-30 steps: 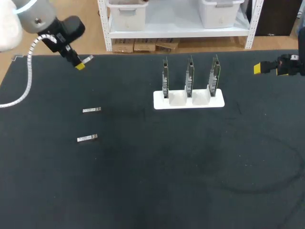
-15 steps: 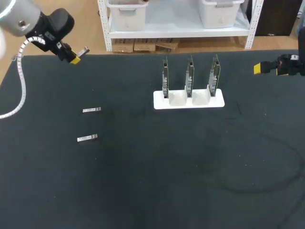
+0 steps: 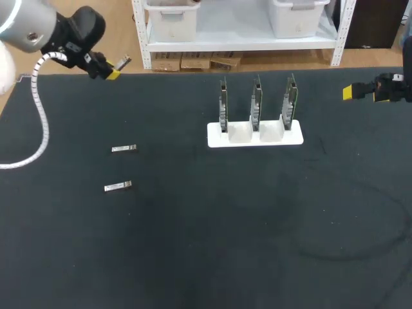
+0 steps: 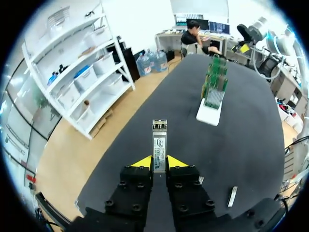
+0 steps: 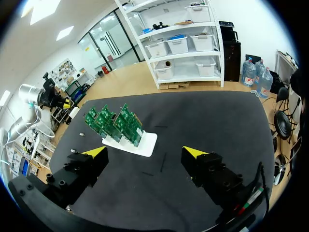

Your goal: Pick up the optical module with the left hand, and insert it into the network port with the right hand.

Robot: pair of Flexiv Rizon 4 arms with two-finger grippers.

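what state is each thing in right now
left gripper, shut on the module
module, clamped, sticking out past the fingertips
right gripper, open, empty
spare modules, lying flat on the table, untouched
circuit boards, upright in the white stand

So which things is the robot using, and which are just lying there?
For the job: optical module in the left gripper; open right gripper; circuit boards in the white stand.
Just lying about: two spare modules on the table.
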